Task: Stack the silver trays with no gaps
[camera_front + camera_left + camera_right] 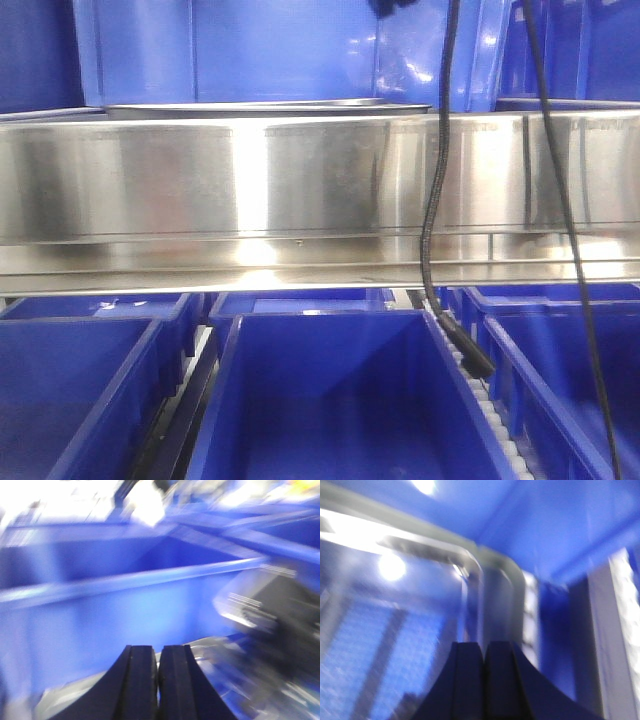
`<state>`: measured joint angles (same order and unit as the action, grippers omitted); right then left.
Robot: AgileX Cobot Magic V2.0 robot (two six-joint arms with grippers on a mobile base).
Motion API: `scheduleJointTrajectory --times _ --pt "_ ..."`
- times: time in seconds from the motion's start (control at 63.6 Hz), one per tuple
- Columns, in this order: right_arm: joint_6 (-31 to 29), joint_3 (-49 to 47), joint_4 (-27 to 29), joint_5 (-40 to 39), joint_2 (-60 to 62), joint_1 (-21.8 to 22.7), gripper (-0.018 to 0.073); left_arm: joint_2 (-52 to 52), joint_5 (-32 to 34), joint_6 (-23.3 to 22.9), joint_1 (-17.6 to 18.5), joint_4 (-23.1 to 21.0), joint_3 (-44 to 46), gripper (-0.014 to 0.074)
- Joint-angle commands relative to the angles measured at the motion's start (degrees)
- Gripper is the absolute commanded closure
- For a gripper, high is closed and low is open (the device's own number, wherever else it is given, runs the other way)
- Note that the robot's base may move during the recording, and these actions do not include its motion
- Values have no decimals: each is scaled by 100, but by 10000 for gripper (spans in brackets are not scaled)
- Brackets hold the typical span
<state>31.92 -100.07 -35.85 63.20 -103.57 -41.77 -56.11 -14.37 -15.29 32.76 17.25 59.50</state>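
Right gripper: fingers pressed together, empty, poised over silver tray corner, likely to nudge it flush
Left gripper: fingers together, empty, beside blue bin

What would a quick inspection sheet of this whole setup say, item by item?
Surface: long brushed-steel rail across the front view.
Job's things: silver tray behind the rail; a tray's rounded corner under the right gripper.
Clutter: nothing seen.
Grippers: left gripper and right gripper, fingers together, holding nothing visible; both views blurred.
Cables: two black cables hang across the rail.
Surroundings: blue plastic bins above and below.
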Motion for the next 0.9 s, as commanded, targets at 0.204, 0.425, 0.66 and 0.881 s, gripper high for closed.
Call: scheduleJointTrajectory --times 0.204,0.425,0.66,0.881 --pt "-45 -39 -155 -1429 80 -11 638 1676 2107 8 142 154 -1912 592" --pt "-45 -39 -155 -2754 80 -11 638 2322 1651 8 142 154 -2224 592" --pt "-45 -39 -155 -4261 80 -11 638 2965 910 8 142 154 -2224 592" --pt "-45 -39 -155 -5480 80 -11 638 3733 -537 8 142 272 -2373 592"
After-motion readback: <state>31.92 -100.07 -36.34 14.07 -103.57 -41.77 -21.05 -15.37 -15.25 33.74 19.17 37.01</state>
